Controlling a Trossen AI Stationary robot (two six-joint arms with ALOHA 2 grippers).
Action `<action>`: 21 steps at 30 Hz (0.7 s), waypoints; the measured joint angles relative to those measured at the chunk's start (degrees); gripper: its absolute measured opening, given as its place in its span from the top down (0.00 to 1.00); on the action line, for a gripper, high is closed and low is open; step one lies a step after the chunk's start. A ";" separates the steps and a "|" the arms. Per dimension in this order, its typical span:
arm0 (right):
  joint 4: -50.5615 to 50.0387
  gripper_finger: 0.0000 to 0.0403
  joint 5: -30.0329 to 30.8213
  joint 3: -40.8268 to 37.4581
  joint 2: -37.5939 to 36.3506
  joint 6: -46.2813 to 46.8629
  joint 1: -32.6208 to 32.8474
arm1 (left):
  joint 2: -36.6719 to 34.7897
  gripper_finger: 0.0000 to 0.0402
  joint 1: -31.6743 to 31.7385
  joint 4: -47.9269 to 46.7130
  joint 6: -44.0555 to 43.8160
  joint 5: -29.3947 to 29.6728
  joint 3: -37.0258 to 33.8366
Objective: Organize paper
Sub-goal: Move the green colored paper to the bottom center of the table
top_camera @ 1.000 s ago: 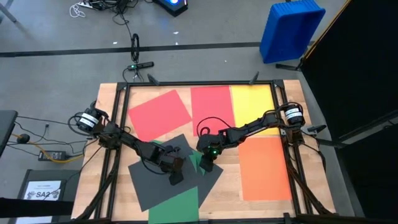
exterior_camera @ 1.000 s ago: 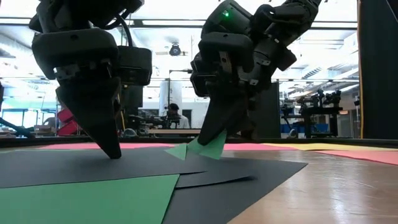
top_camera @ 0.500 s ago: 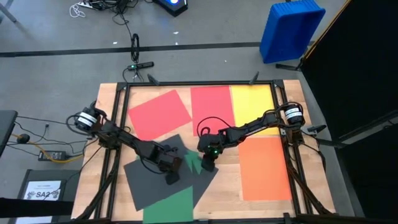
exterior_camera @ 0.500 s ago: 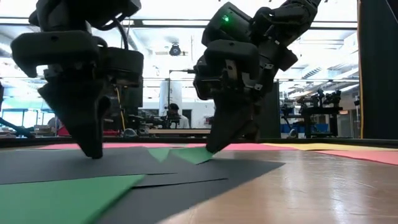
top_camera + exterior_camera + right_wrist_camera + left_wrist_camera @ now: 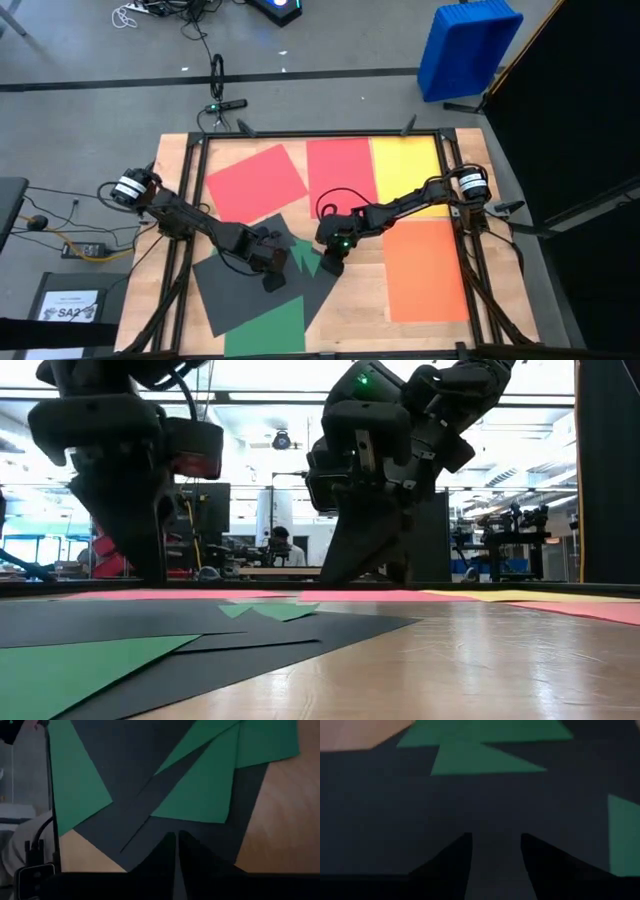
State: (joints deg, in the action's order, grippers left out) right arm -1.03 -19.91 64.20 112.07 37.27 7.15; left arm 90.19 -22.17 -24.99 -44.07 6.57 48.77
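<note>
Left gripper (image 5: 273, 283) fingers sit parted a bit, tips just above the dark sheet (image 5: 235, 290), gripping nothing. Its wrist cam shows green corners (image 5: 480, 762) poking out just ahead of the tips, visible from above too. Right gripper (image 5: 331, 266) fingers are pinched together with nothing between, over the same dark and green (image 5: 207, 790) pile. Red (image 5: 255, 180), yellow (image 5: 408, 165) and orange (image 5: 425, 270) sheets lie close together.
</note>
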 joint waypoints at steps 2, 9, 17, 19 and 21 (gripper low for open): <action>-0.32 1.00 1.72 0.00 0.02 1.07 0.21 | 0.16 0.61 0.00 -2.40 -1.31 -0.09 0.00; -3.75 0.98 5.16 -0.02 0.02 2.63 0.40 | 0.33 0.61 -0.71 -4.77 -2.84 -0.77 -0.37; -3.83 0.71 2.87 -0.04 0.22 5.19 1.72 | 1.30 0.61 -0.72 1.90 -4.16 -1.34 -2.21; -3.76 0.63 2.76 -0.04 0.22 6.18 2.08 | 2.57 0.61 -0.69 3.73 -4.08 -1.53 -2.17; -3.76 0.55 2.75 -0.04 0.22 7.05 2.24 | 3.81 0.61 -0.66 5.89 -3.89 -1.56 -2.01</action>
State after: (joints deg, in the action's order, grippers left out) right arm -4.79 -17.16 64.16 112.29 44.32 9.39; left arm 94.01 -22.83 -19.10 -47.97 5.01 46.77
